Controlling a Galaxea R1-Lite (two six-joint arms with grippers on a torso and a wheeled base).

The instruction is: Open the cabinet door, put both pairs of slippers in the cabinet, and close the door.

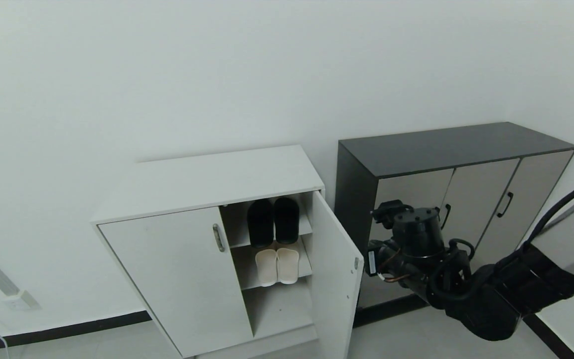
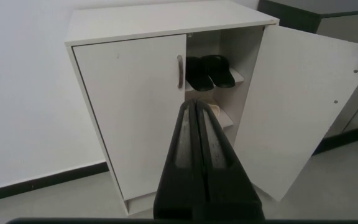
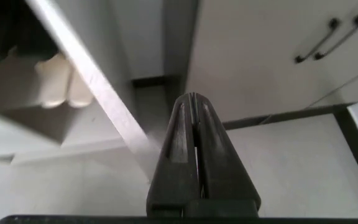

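Door [image 1: 334, 269] edge beside R end effector [image 3: 194, 99], pinched together; L end effector [image 2: 196, 106] likewise, facing cabinet [image 2: 160, 22].

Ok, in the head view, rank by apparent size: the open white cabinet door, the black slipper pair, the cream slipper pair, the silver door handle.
Largest: open white cabinet door.
Then black slipper pair, then cream slipper pair.
Smallest: silver door handle.
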